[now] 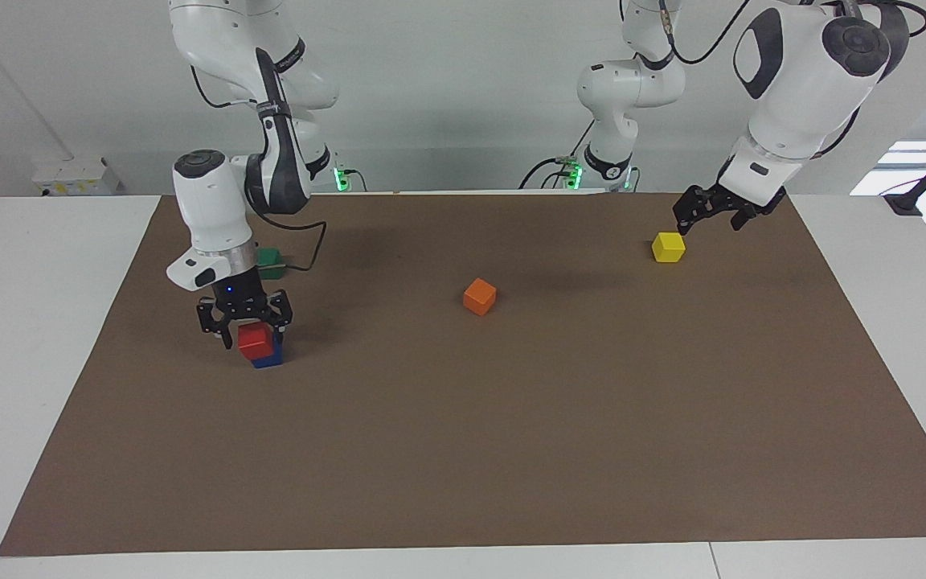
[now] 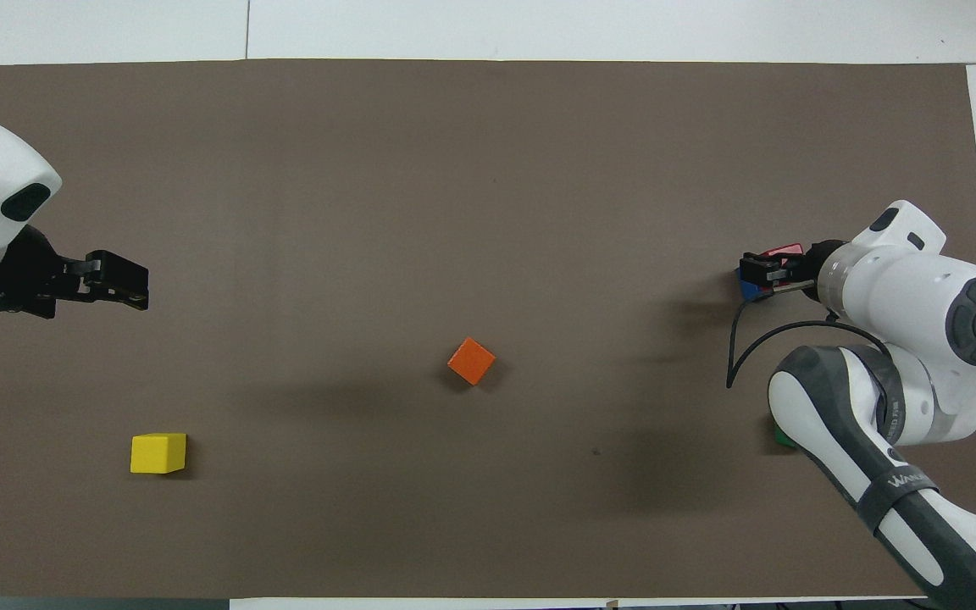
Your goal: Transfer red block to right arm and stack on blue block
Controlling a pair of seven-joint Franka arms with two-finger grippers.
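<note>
The red block is between the fingers of my right gripper, which is opening around it. It is down on top of the blue block, set a little off from it; only the blue block's lower edge and one side show. In the overhead view the red block and blue block peek out beside the right gripper. My left gripper is open and empty, waiting in the air off to one side of the yellow block; it also shows in the overhead view.
An orange block lies mid-table on the brown mat. A dark green block sits nearer to the robots than the blue block, partly hidden by the right arm. The yellow block lies toward the left arm's end.
</note>
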